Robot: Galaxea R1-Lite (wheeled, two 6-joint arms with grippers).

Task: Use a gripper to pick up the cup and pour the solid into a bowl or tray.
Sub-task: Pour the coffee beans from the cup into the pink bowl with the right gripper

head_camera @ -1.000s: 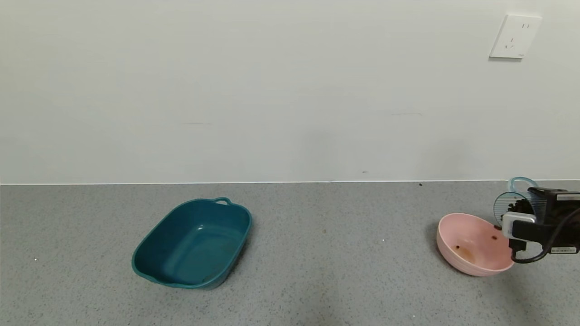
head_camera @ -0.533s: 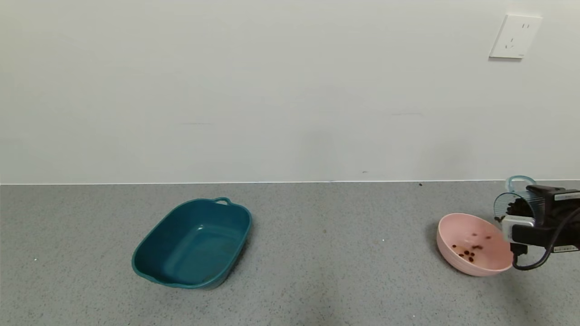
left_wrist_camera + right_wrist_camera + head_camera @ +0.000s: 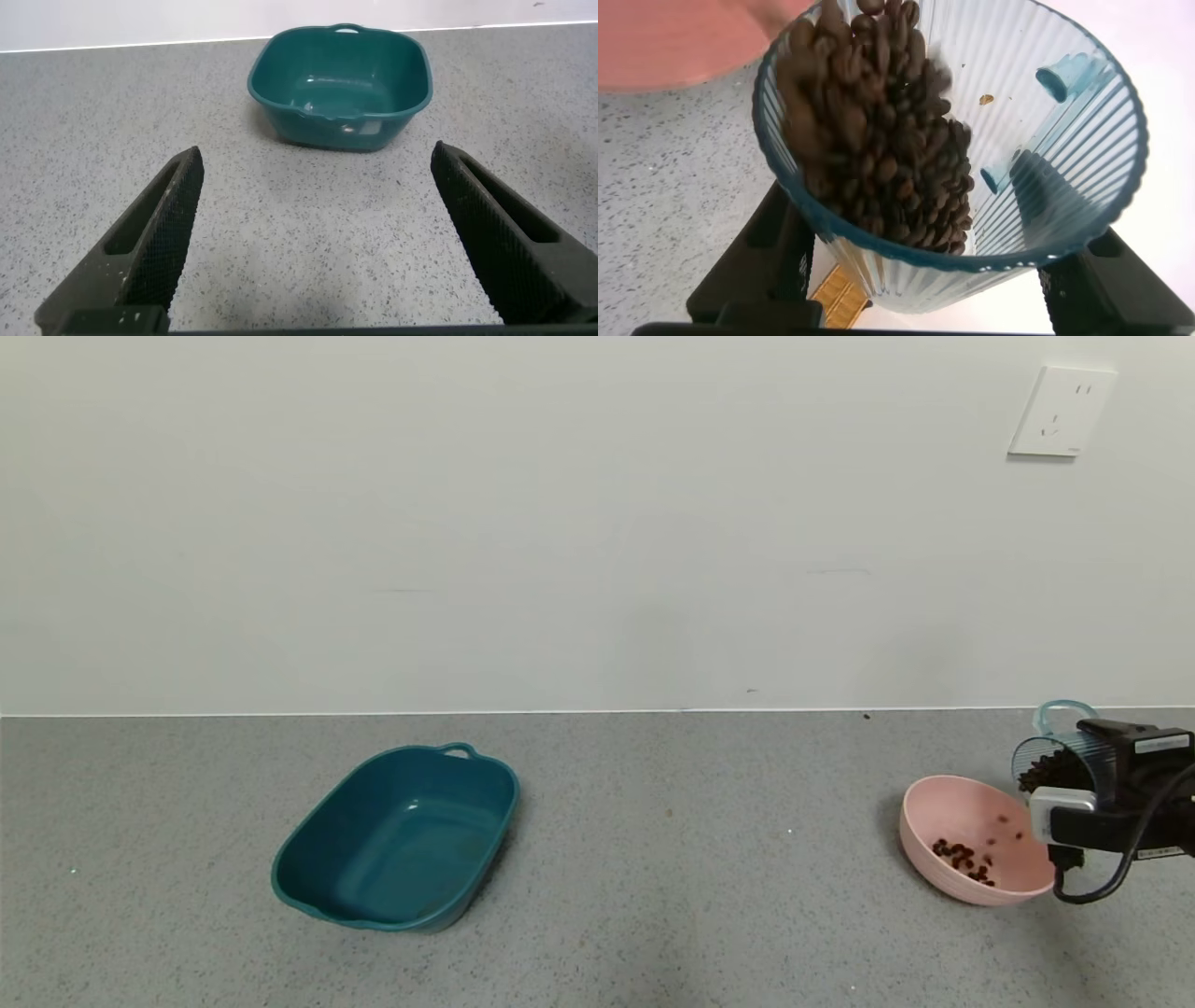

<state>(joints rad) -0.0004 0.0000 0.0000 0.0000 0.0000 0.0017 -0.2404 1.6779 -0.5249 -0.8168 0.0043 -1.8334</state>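
- Right gripper (image 3: 1088, 775): located at the right edge of the bench, near the back; its black fingers (image 3: 757, 271) are closed against both sides of the cup.
- Cup (image 3: 1060, 756): translucent blue-grey, ribbed, with a loop handle; held tipped on its side above the bench, with its mouth turned toward the pink bowl and its handle kept uppermost.
- Brown pellets in the cup (image 3: 878, 140): heaped against the lower wall of the cup and reaching its rim, as shown in the right wrist view.
- Pink bowl (image 3: 934, 817): set on the bench near the right edge, just beside and below the cup's mouth; a small cluster of brown pellets (image 3: 962, 857) is seen on its floor, and a few more higher up inside it.
- Teal tub (image 3: 401, 835): rectangular, with handles; placed left of the bench's centre, well apart from the bowl.
- Left gripper (image 3: 318, 243): held over bare bench on the near side of the tub, with its jaws spread wide and nothing between them.
- Wall socket (image 3: 1062, 411): white, mounted on the wall behind the bench's right end.
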